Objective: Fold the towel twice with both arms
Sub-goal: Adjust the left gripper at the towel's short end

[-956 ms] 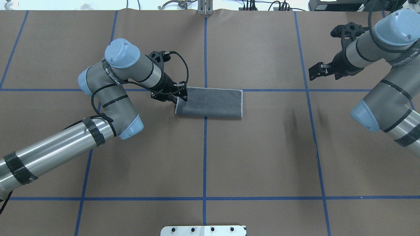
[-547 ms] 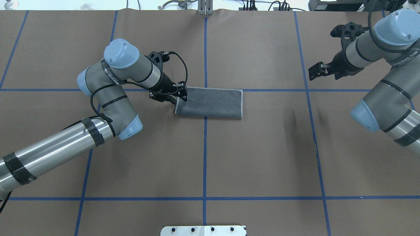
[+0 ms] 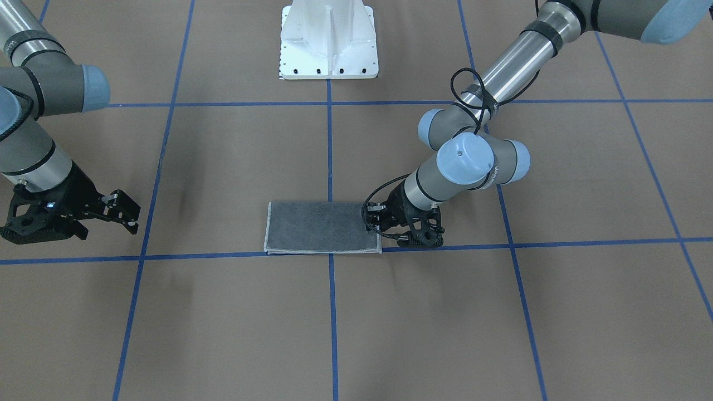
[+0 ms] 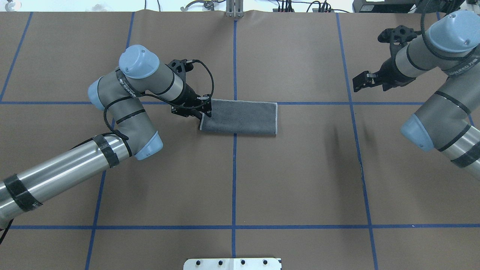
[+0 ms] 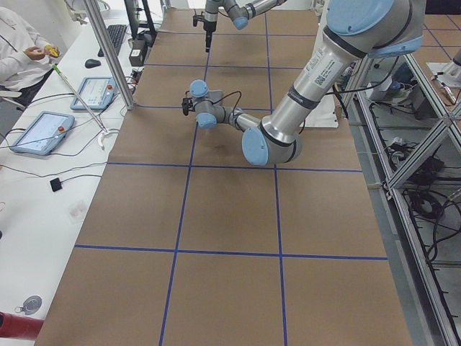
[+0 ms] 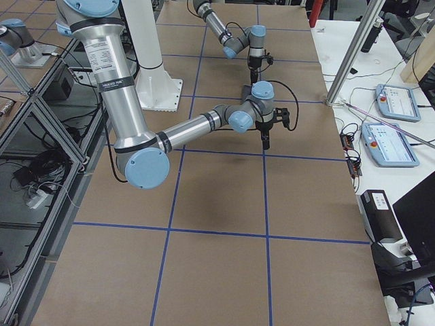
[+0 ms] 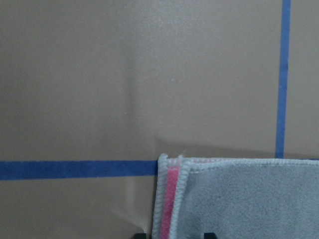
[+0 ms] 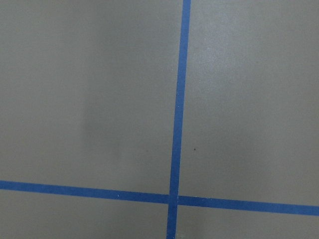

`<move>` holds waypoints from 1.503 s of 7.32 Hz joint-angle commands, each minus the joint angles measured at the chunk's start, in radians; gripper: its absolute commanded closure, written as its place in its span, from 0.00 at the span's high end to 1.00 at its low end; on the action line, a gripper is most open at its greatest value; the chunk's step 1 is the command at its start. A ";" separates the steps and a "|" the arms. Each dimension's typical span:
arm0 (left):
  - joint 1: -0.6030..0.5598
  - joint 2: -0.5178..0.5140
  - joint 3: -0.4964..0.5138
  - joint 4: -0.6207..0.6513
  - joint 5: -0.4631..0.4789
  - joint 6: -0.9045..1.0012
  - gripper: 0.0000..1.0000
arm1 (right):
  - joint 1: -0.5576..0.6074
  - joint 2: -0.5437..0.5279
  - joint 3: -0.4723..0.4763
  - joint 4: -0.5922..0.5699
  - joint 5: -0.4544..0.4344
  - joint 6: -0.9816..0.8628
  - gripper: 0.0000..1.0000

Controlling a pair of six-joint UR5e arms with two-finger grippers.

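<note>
The towel (image 4: 240, 118) lies flat near the table's middle, folded into a long rectangle with the dark grey face up. It also shows in the front view (image 3: 320, 225). In the left wrist view the towel (image 7: 249, 199) shows two stacked edges with a pink strip between them. My left gripper (image 4: 206, 108) is low at the towel's left end, near the middle of that end. Its jaws stand a little apart, one fingertip (image 7: 209, 234) over the cloth and one beside it. My right gripper (image 4: 359, 82) is open and empty, raised far off to the right, also seen in the front view (image 3: 127, 211).
Brown paper with blue tape grid lines (image 4: 234, 168) covers the table. The white bolted pedestal (image 3: 328, 39) stands at the robot's side of the table. The right wrist view shows only bare paper and tape lines (image 8: 177, 149).
My left gripper has shifted slightly left along the towel's end. The towel's left edge has moved with it by a hair. The right arm has hardly moved.
</note>
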 commanded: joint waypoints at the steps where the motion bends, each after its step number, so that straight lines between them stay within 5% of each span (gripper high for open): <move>1: 0.001 -0.001 0.000 0.002 0.000 -0.002 0.29 | 0.000 0.000 -0.001 0.000 0.001 0.000 0.98; 7: 0.000 -0.003 -0.004 0.002 0.000 0.000 0.17 | 0.000 0.000 -0.001 0.000 0.001 0.000 0.98; 8: 0.000 -0.005 -0.007 0.000 0.000 0.000 0.21 | 0.000 -0.002 0.000 0.000 0.001 0.000 0.98; 10: -0.002 -0.003 -0.011 0.003 -0.006 0.000 0.64 | 0.000 -0.002 0.000 0.000 0.001 0.000 0.98; 11: -0.006 0.000 -0.021 0.003 -0.008 0.000 0.76 | 0.000 -0.002 0.000 0.000 0.001 0.000 0.98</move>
